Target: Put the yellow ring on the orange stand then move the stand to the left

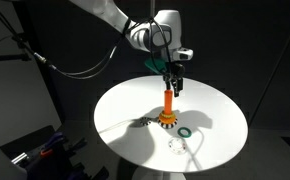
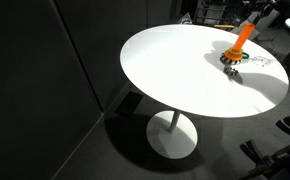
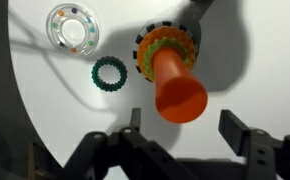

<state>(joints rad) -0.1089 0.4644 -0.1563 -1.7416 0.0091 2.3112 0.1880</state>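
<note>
Closest in the wrist view, the fingers stand spread wide apart, gripping nothing, one on each side of the frame's lower edge. Between them and just beyond rises the flared top of the orange stand, its peg leaning toward the camera and clear of both fingers in this view. Down at the foot of the peg, the yellow ring sits threaded over it, resting on the round base inside the black-and-white checkered rim. Just beside the base lies a dark green ring, apart from it, and farther off a clear ring with coloured beads, both flat on the white round surface. In an exterior view the fingers hang right above the stand; whether they touch its top cannot be told there
</note>
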